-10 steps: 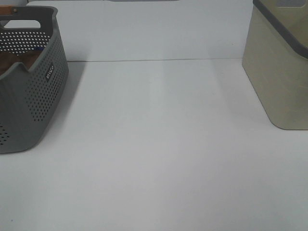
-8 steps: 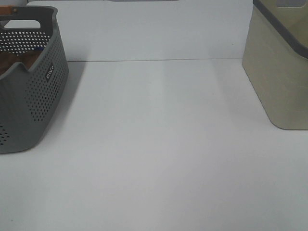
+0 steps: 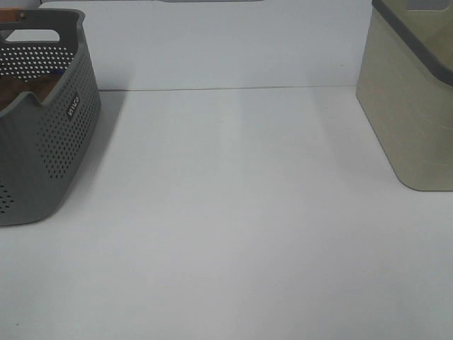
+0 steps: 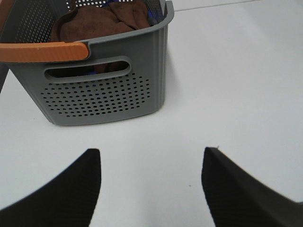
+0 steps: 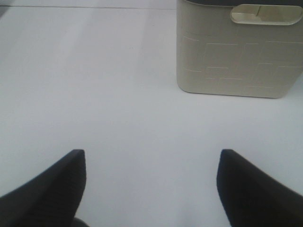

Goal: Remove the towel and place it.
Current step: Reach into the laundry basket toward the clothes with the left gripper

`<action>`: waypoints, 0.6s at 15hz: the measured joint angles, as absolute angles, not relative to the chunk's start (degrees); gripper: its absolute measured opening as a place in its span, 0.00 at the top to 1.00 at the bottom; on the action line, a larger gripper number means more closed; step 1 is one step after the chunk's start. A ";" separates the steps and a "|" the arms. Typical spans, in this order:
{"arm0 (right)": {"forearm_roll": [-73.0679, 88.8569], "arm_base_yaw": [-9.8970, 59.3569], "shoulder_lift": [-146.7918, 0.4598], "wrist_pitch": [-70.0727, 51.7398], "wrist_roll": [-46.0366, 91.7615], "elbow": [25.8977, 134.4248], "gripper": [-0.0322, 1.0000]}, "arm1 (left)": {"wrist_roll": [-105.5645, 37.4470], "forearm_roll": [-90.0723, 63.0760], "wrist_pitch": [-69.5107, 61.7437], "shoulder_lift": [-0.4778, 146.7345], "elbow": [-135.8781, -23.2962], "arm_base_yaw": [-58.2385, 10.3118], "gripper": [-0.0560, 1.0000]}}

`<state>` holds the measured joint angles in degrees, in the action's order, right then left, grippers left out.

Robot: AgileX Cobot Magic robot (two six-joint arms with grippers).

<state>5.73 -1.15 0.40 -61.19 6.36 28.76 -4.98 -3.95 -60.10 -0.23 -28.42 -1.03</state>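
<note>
- Left wrist view shows the towel (image 4: 94,21) bunched up inside the grey basket (image 4: 109,90), which sits by the left edge of the bench (image 3: 233,212).
- The towel is dark red-brown and fluffy. It lies in a lumpy heap, with folds that poke up near the basket's rim.
- A bit of blue cloth (image 4: 150,16) peeks out just beside the towel, at one corner of the basket.
- The basket has an orange handle (image 4: 42,51) across its near end.
- The left gripper (image 4: 151,152) sits well above the bench, near the basket but apart from it. Its two fingers are spread wide and hold nothing.
- The right gripper (image 5: 152,152) has its fingers spread wide too, and it is empty. It faces a beige bin (image 5: 236,56) by the right edge of the bench.
- The towel is not out yet, so the job looks like it is only starting.
- I think the towel is soft, floppy and light. It should sag and trail when it is lifted.
- A good place to pinch is a high fold on top of the heap, away from the blue cloth.
- It may snag on the rim, so a high lift seems best.
</note>
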 joint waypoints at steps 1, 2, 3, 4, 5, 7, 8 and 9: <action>5.73 -1.15 0.40 -61.19 6.36 28.76 0.26 | -4.98 -3.95 -60.10 -0.23 -28.42 -1.03 0.38; 5.73 -1.15 0.40 -61.19 6.36 28.76 0.26 | -4.98 -3.95 -60.10 -0.23 -28.42 -1.03 0.38; 5.73 -1.15 0.40 -61.19 6.36 28.76 0.26 | -4.98 -3.95 -60.10 -0.23 -28.42 -1.03 0.38; 5.73 -1.15 0.40 -61.19 6.36 28.76 0.26 | -4.98 -3.95 -60.10 -0.23 -28.42 -1.03 0.38; 5.73 -1.15 0.40 -61.19 6.36 28.76 0.26 | -4.98 -3.95 -60.10 -0.23 -28.42 -1.03 0.38; 5.73 -1.15 0.40 -61.19 6.36 28.76 0.26 | -4.98 -3.95 -60.10 -0.23 -28.42 -1.03 0.38; 5.73 -1.15 0.40 -61.19 6.36 28.76 0.26 | -4.98 -3.95 -60.10 -0.23 -28.42 -1.03 0.38; 5.73 -1.15 0.40 -61.19 6.36 28.76 0.26 | -4.98 -3.95 -60.10 -0.23 -28.42 -1.03 0.38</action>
